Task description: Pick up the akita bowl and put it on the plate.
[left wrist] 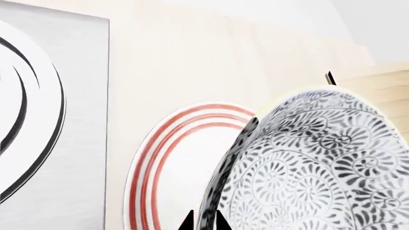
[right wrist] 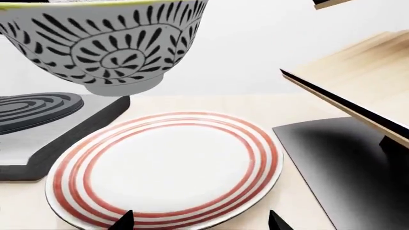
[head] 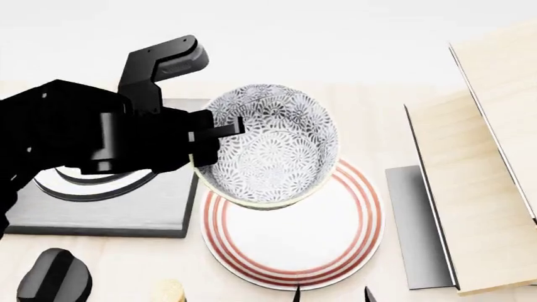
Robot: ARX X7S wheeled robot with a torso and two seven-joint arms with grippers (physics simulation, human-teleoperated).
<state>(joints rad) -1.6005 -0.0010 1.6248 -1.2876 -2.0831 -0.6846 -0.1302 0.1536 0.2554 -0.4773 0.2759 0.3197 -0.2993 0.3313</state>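
Observation:
The akita bowl (head: pixel 273 148), white with a dense grey-black floral pattern, hangs in the air above the far left part of the plate (head: pixel 293 245). My left gripper (head: pixel 220 135) is shut on the bowl's left rim. In the left wrist view the rim of the bowl (left wrist: pixel 319 163) runs between the fingertips of the left gripper (left wrist: pixel 204 221), with the red-ringed plate (left wrist: pixel 172 163) behind it. The right wrist view shows the bowl (right wrist: pixel 108 48) clear of the plate (right wrist: pixel 166 167). My right gripper (right wrist: pixel 199 223) is open at the plate's near edge, also at the head view's bottom edge (head: pixel 332 296).
A grey stove block with a ringed burner (head: pixel 100 201) lies left of the plate. A black knob (head: pixel 55 277) and a small tan object (head: pixel 168 290) sit at the front left. A wooden shelf unit (head: pixel 487 189) and a grey panel (head: pixel 415 226) stand to the right.

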